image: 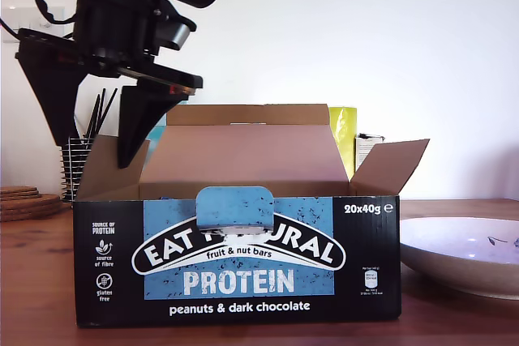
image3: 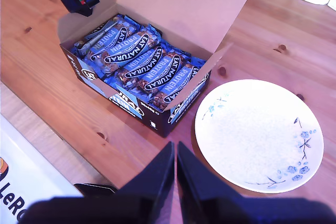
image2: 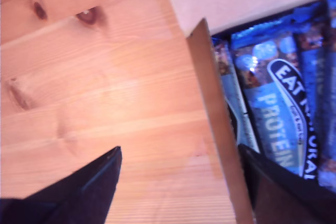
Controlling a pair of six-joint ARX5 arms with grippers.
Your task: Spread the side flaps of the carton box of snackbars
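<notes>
The wooden table (image: 32, 281) carries the carton box of snackbars (image: 243, 261), which sits mid-scene in the exterior view with its blue front panel near the camera, its wide lid flap (image: 247, 147) raised at the far side, and a white plate (image: 466, 253) just beside it at the exterior view's right. The bars (image3: 142, 64) fill the box.

The flap at the exterior view's right (image: 389, 166) already leans outward. The flap at that view's left (image: 109, 169) stands steeper, and the first pincer (image: 91, 139) straddles it with its jaws wide: one finger over the table, the other (image2: 286, 192) inside above the bars, the flap edge (image2: 215, 124) between them.

The step in hand looks like spreading this flap. It would go best by pressing with the inner finger high on the flap and sweeping outward in an arc about the fold, gently, lest the light box slide or tip.

The second pincer (image3: 175, 174) hangs high over the table's near side, jaws nearly together, holding nothing.
</notes>
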